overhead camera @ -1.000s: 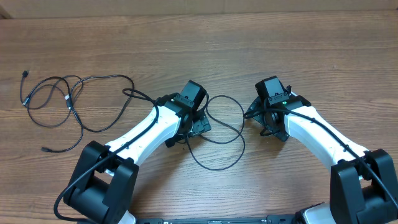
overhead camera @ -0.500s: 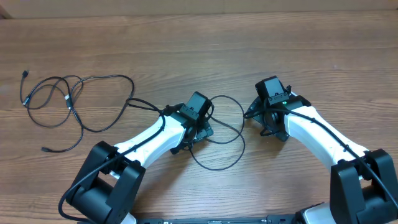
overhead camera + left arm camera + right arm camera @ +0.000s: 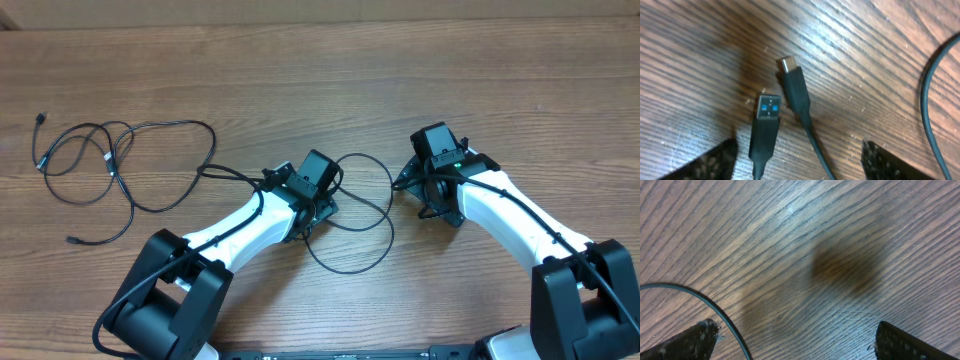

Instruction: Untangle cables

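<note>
Thin black cables lie looped by the left edge and at the centre of a brown wooden table. The left gripper, jaws spread, hovers over two black plug ends, touching neither. The right gripper is spread wide, holding nothing.

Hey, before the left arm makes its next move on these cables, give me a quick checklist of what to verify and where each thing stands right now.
1. The left gripper has its jaws apart: ok.
2. Only one plug between its fingers: not ok. The blue-insert plug and the slim plug both lie there.
3. Neither plug pinched yet: ok.
4. The right gripper open and empty: ok.
5. The cable loop clear of the right gripper: cannot tell, it passes very close.
6. The far-left bundle separated: not ok, its loops overlap.
</note>
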`<state>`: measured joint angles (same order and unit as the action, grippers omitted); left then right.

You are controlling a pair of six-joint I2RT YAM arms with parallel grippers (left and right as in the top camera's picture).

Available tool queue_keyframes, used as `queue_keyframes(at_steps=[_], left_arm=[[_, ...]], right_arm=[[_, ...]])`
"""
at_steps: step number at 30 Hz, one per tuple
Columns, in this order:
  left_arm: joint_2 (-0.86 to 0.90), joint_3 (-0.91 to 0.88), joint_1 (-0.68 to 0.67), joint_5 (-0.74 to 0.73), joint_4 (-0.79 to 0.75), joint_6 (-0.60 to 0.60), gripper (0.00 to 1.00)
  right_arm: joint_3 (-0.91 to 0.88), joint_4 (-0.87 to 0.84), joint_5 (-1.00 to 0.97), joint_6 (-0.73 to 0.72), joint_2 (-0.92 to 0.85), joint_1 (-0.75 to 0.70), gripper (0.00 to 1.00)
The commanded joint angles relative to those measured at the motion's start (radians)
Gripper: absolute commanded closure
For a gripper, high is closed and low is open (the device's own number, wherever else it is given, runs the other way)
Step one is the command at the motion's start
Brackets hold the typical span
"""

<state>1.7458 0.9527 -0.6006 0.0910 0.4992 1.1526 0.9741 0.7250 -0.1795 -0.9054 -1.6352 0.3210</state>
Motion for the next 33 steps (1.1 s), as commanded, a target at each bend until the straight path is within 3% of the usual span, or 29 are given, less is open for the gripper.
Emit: queue_keyframes(at_steps=[1,4,10,13,31,33], left_arm=[[0.046,-0.040,-0.002,-0.009,-0.008,0.011,0.39],[0.047,-0.040,-0.002,-0.009,-0.008,0.010,0.47],[0.047,-0.040,-0.002,0.042,-0.018,0.010,0.48],[0.047,-0.040,-0.002,0.055,-0.040,0.010,0.60],[0.047,-0.039,0.005,0.101,-0.060,-0.008,0.72],[0.047,-0.039,0.013,0.113,-0.060,-0.008,0.79]], right_arm=[[-0.006,-0.005,0.002,-0.008,0.015,-0.003,0.00],[-0.006,-0.005,0.002,-0.008,0.015,-0.003,0.00],[-0.005,-0.005,0.002,-0.008,0.015,-0.003,0.00],[-0.006,-0.005,0.002,-0.008,0.015,-0.003,0.00],[-0.005,-0.005,0.002,-0.008,0.015,-0.003,0.00],[-0.006,-0.005,0.002,-0.008,0.015,-0.003,0.00]])
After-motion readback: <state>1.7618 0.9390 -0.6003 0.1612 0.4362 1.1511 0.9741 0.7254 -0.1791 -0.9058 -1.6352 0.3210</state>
